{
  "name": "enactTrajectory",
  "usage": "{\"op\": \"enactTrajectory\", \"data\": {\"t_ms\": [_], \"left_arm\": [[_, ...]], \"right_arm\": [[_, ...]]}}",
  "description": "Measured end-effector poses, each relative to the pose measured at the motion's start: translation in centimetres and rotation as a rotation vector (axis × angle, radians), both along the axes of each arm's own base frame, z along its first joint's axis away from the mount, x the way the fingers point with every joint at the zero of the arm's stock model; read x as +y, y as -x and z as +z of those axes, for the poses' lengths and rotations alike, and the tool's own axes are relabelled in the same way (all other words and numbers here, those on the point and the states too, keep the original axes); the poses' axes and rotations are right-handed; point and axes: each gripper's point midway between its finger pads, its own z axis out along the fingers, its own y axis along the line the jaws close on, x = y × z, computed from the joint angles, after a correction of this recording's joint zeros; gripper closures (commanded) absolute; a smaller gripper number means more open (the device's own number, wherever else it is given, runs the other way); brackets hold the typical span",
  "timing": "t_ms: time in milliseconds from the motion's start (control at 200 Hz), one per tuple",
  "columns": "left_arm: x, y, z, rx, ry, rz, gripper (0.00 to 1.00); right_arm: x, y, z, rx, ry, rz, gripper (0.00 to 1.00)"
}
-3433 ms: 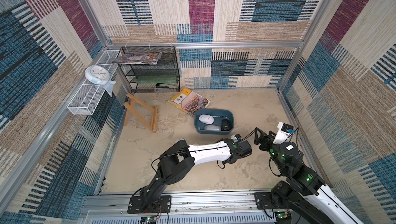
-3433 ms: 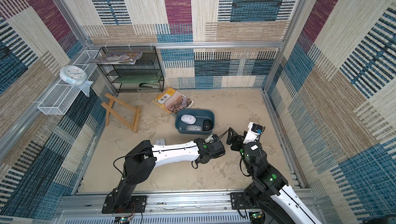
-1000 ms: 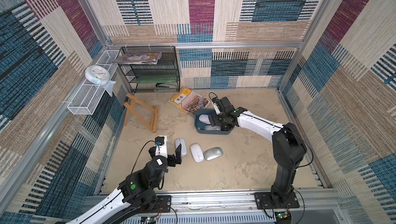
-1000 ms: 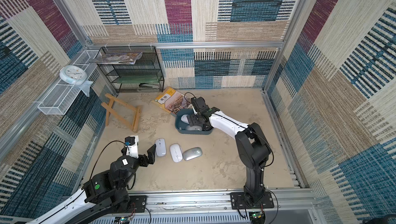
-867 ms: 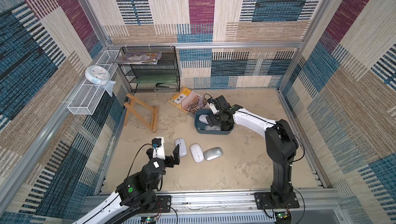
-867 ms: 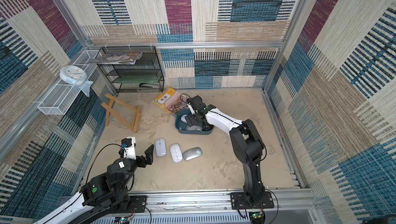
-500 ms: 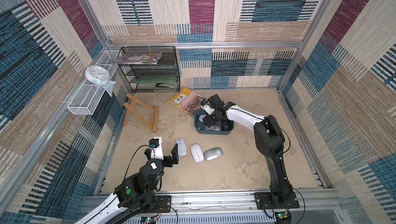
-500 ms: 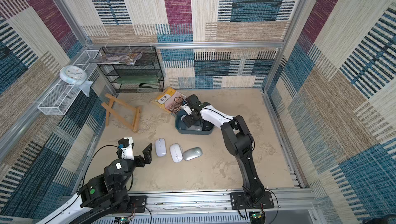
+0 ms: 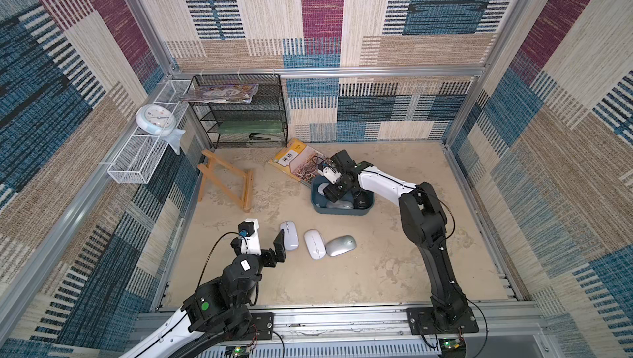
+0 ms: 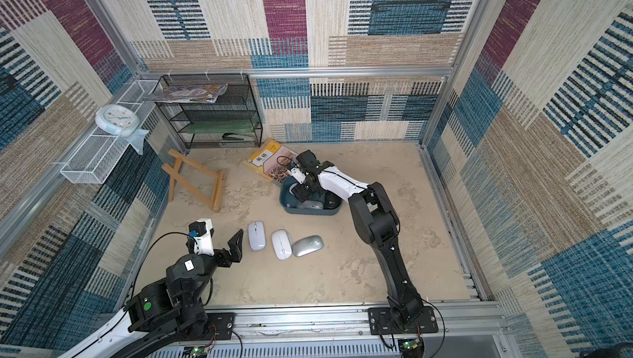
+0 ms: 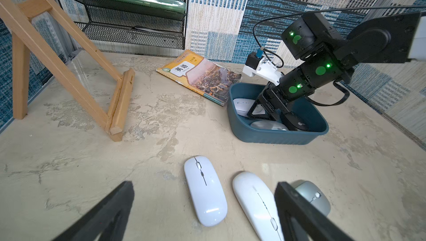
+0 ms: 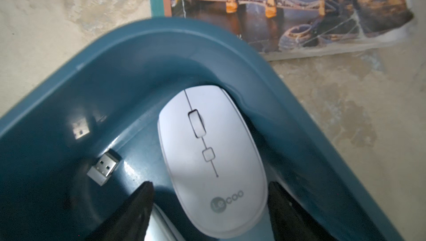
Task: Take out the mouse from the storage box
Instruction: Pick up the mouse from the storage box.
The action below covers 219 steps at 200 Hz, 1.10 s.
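Right gripper point(image 12: 211, 184) is down inside the box point(image 9: 339, 211), and the wrist view shows it best. Two black fingers point(image 12: 133, 209) straddle the tail end of the white mouse point(image 12: 212, 159). The jaws are partway open. There's clear daylight between one finger and the mouse's side, while the other finger sits right at its edge. Whether that one touches, I can't tell. No grip here: the mouse lies flat on the box floor, nose tucked into a rounded corner. Beside it, apart from it, a small dongle point(image 12: 105, 167) rests on the same floor.

In both top views the white mouse has company. A grey mouse point(image 9: 339, 205) lies along the near wall and a black mouse point(image 9: 361, 198) sits at the end toward the right arm's base. The arm reaches well out across the table point(image 9: 376, 270) to get there.

The box sits toward the back of the table, one corner right up against the book point(image 9: 298, 164). The easel point(image 9: 226, 181) stands well off to the left, with the rack point(image 9: 246, 113) behind it.

Out front, three mice point(image 9: 315, 244) lie in a row on the bare table, two white and one silver, with the silver close against its white neighbour.

Left gripper point(image 11: 204, 184) hovers just short of that row, jaws spread as wide as they go and holding nothing. In its wrist view, a white mouse from the row shows between its fingers.
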Motion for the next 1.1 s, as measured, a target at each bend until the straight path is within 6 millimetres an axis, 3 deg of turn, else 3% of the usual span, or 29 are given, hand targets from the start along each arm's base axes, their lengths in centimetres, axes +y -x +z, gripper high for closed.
{"op": "enactTrajectory", "data": {"t_ms": [105,190,351,526,916,1097], "left_arm": [[0.0,0.0,-0.1,0.002,-0.003,0.000,0.01],[0.0,0.0,-0.1,0.002,-0.003,0.000,0.01],[0.0,0.0,-0.1,0.002,-0.003,0.001,0.01],[0.0,0.0,-0.1,0.002,-0.003,0.001,0.01],[-0.1,-0.1,-0.3,0.008,-0.013,0.000,0.01],[-0.1,-0.1,-0.5,0.014,-0.022,0.001,0.01]], "right_arm": [[0.5,0.4,-0.1,0.016,-0.012,0.034,0.39],[0.7,0.6,-0.2,0.019,-0.009,0.049,0.41],[0.8,0.7,-0.6,0.022,-0.005,0.062,0.25],[1.0,0.7,-1.6,0.031,0.006,0.073,0.23],[1.7,0.2,-1.7,0.009,-0.007,0.097,0.47],[1.9,0.9,1.2,-0.016,-0.045,0.105,0.51]]}}
